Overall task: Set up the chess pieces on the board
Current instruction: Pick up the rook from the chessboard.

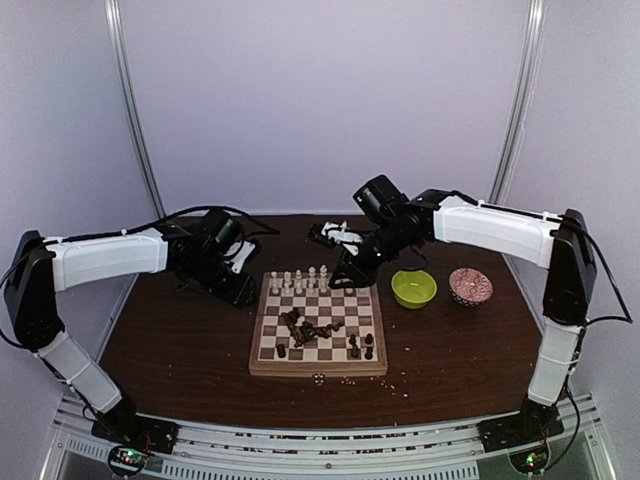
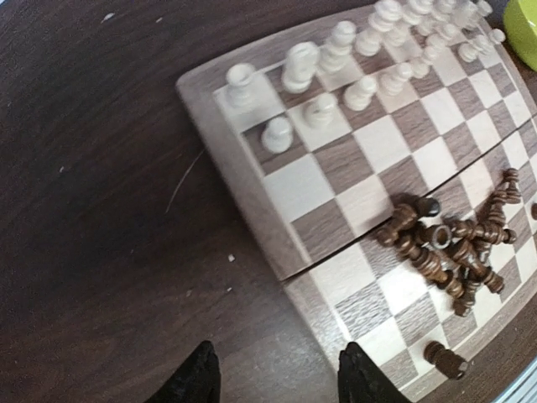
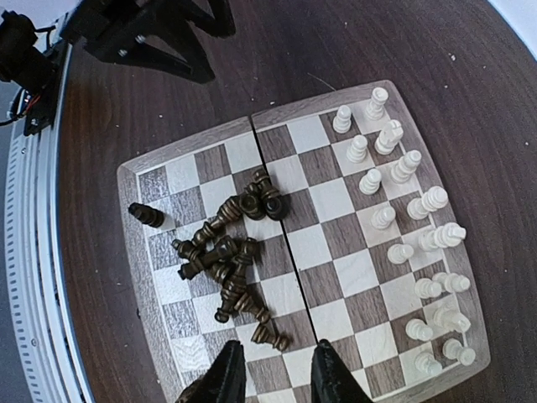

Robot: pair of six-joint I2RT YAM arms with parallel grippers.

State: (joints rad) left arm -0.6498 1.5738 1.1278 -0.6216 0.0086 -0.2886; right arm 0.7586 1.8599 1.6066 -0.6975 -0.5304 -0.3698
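Note:
The board [image 1: 318, 370] lies mid-table. Cream-white chess pieces [image 1: 300, 280] stand in two rows along its far side [image 2: 336, 50] [image 3: 405, 165]. Dark brown pieces [image 1: 305, 325] lie in a tumbled heap near the middle [image 2: 453, 248] [image 3: 222, 252]. A few dark pieces [image 1: 281, 350] stand on the near row. My left gripper [image 2: 277, 374] is open and empty, over the bare table by the board's left edge [image 2: 243, 227]. My right gripper [image 3: 277, 361] hangs above the board's right side with its jaws a little apart and nothing between them, just past the heap.
A lime-green bowl [image 1: 413, 288] and a red patterned bowl [image 1: 470, 286] sit right of the board. Pale crumbs [image 1: 345, 380] are scattered in front of it. The left arm [image 3: 151, 34] shows at the top of the right wrist view.

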